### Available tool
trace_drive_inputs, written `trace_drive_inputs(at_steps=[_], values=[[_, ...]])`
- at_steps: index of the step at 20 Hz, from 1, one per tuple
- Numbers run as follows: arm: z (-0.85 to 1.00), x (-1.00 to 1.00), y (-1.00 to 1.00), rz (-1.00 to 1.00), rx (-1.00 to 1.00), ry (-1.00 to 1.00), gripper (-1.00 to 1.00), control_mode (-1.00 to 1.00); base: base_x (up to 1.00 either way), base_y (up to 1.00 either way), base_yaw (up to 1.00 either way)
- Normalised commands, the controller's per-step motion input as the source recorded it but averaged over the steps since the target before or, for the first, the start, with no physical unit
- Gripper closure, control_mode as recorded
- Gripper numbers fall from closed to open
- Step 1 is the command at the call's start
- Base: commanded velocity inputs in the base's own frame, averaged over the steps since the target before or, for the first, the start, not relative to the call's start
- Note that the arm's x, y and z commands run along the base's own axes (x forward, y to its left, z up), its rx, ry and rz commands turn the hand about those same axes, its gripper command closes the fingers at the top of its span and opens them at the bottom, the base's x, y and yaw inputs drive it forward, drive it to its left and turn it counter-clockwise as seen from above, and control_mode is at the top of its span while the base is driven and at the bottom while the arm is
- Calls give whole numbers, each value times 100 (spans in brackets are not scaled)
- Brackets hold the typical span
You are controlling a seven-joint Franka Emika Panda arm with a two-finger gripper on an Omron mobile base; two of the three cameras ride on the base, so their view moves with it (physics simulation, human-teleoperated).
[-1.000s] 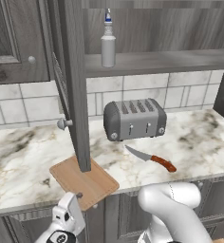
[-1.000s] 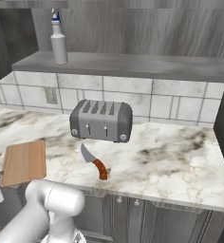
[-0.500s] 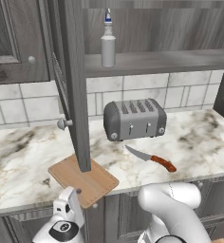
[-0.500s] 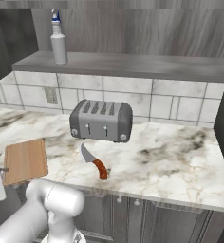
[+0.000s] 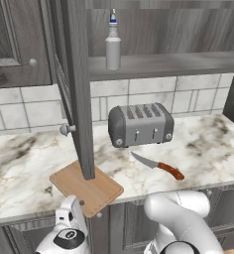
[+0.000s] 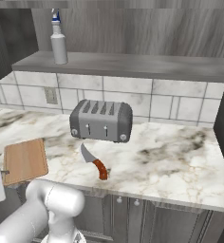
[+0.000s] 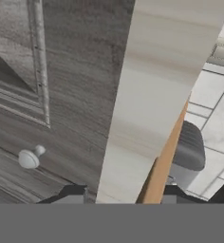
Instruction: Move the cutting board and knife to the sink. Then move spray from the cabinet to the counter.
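The light-brown cutting board point(image 5: 87, 188) lies on the white marble counter point(image 5: 208, 149), and its near corner juts out over the front edge. From below, my gripper point(image 5: 75, 204) reaches up to that overhang. In the hand view the board's edge point(image 7: 164, 161) runs between my two dark fingertips point(image 7: 72, 193), which stand apart, so the gripper is open. To the right of the board lies the knife point(image 5: 156, 165), silver blade and reddish handle, in front of the toaster. The spray point(image 5: 113, 47) stands on the shelf of the open cabinet point(image 5: 158, 64). The sink is out of view.
A grey toaster point(image 5: 140, 124) stands against the tiled wall behind the knife. The open cabinet door point(image 5: 75, 84) hangs edge-on above the board, its round knob point(image 5: 65, 130) pointing left. The lower cabinet fronts point(image 7: 23, 95) and a knob point(image 7: 28, 158) are close to my hand.
My hand has crept up a little toward the board's overhanging edge. The board has shifted slightly; the knife, toaster and spray have not moved.
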Motion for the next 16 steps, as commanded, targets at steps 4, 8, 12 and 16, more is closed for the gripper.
trace_drive_inputs(at_steps=[4,8,12,16], values=[[10,-2,0,0,1,0,100,-100,0,0,0],[47,-53,1,0,2,0,100,-100,0,0,0],[74,-88,0,0,5,-3,100,-100,0,0,0],[91,-85,0,0,5,-8,100,-100,0,0,0]])
